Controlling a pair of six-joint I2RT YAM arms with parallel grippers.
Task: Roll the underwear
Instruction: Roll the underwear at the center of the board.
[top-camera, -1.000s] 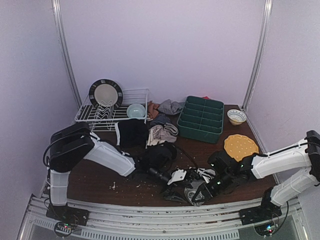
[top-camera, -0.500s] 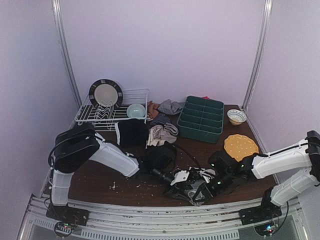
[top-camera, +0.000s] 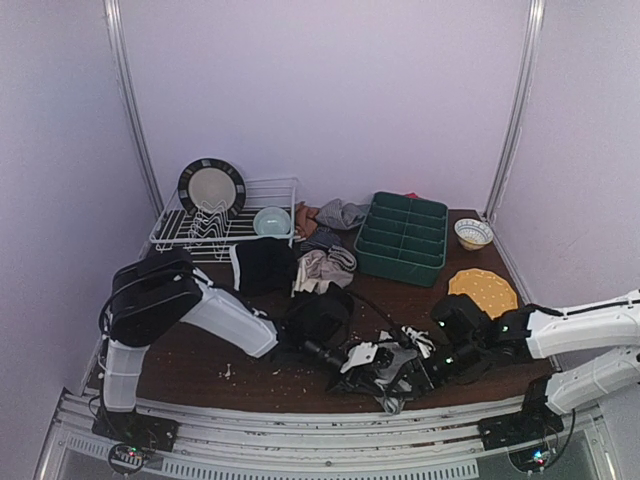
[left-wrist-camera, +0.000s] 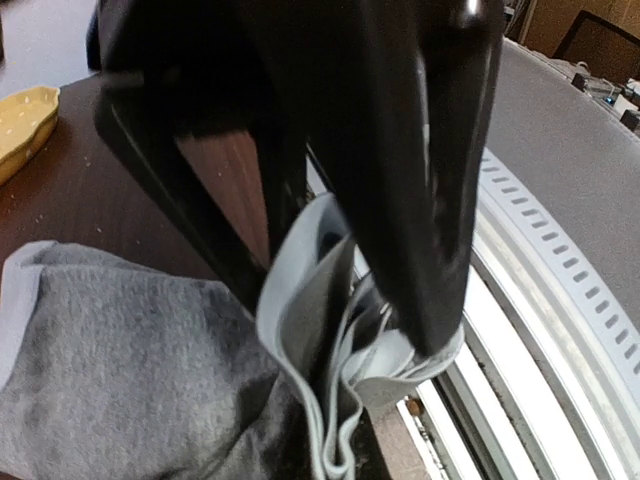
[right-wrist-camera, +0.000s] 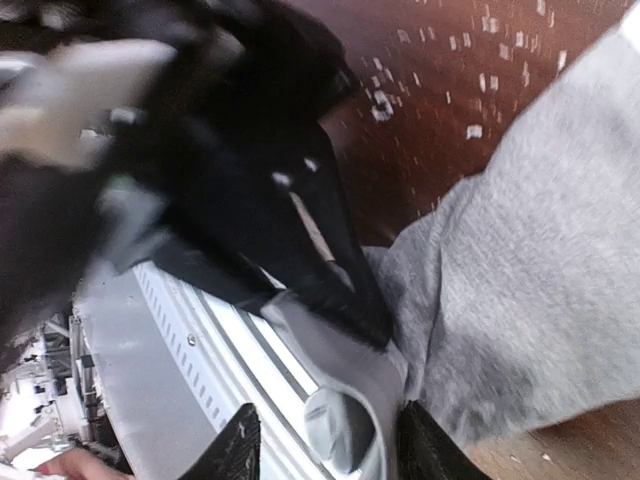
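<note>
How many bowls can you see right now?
2. A light blue bowl sits in the white dish rack, back left; a patterned bowl stands back right, beside the green tray. More may be hidden.

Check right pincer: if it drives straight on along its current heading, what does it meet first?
Likely the folded waistband of the grey underwear, between the open fingers of the right pincer; just behind it the left pincer, shut on that fold. Depth unclear.

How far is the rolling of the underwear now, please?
Done: no rolled garment shows yet. In hand: the left gripper is shut on the folded waistband of the grey underwear at the near edge of the table; the right gripper stands open beside it. Left: rolling this one, then the loose pile near the dish rack.
</note>
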